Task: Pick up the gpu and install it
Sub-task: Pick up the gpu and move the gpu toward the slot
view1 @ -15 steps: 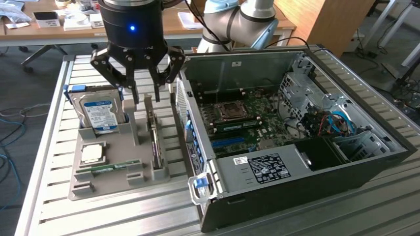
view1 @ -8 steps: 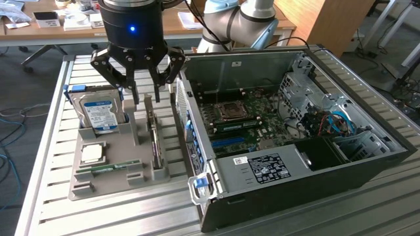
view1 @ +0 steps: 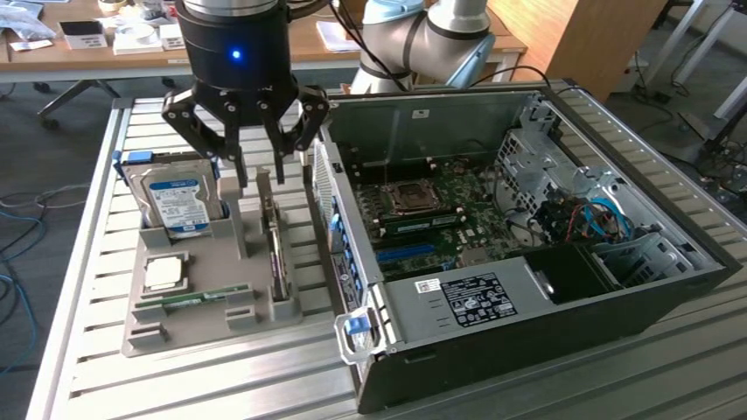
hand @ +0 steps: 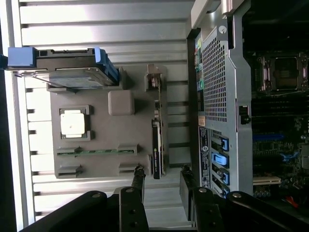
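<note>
Your gripper [view1: 259, 160] released and empty, fingers spread above the far end of the gpu [view1: 275, 254], card standing on edge in the grey tray [view1: 210, 328], computer case [view1: 526, 350] wall close beside it, hard drive [view1: 175, 201] further off on its open side.

Grey plastic parts tray [view1: 198, 337] on a slatted aluminium table [view1: 82, 367], silver hard drive with blue-white label [view1: 178, 203] upright in it, square silver processor [view1: 164, 273], narrow green memory stick [view1: 192, 299], open black computer case [view1: 548, 337] beside
</note>
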Tool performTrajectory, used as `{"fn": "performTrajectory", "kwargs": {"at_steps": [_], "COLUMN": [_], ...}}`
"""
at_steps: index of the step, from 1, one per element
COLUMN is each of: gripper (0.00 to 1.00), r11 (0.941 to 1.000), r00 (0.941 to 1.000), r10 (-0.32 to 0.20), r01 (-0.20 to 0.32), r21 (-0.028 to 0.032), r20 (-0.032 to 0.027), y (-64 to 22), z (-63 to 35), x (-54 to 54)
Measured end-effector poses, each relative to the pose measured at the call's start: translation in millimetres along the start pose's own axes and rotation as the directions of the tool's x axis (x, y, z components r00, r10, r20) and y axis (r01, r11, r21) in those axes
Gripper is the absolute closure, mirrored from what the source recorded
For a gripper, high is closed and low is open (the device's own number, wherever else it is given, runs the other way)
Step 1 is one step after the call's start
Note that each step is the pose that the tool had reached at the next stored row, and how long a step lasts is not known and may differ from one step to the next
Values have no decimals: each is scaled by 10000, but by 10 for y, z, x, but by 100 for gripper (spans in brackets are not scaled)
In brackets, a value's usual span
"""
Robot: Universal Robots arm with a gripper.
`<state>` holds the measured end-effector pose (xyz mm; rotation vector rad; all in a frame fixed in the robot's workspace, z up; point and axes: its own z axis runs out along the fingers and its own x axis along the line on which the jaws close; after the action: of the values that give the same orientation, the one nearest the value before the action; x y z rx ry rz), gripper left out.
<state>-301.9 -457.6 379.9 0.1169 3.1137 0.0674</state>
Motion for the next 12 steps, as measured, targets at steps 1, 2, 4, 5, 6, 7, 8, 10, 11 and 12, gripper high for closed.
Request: {"fn": "performTrajectory", "kwargs": {"at_steps": [1,2,4,5,6,7,8,10,11,12], "gripper": [57,57,57,57,57,57,57,57,57,57], "r11": [10000,10000,10000,10000,10000,10000,10000,10000,10000,10000], "r00": [10000,10000,10000,10000,10000,10000,10000,10000,10000,10000], "r10": [0,0,0,0,-1,-1,0,-1,0,0], "r01": [0,0,0,0,1,1,0,1,0,0], "r21": [1,0,0,0,0,0,0,0,0,0], "r20": [0,1,1,0,1,0,0,0,0,0], "y": [0,-1,-2,-2,-2,-3,-3,-4,-4,-4], "z": [5,12,27,35,44,53,61,77,85,92], "x": [0,0,1,1,1,1,1,2,2,2]}}
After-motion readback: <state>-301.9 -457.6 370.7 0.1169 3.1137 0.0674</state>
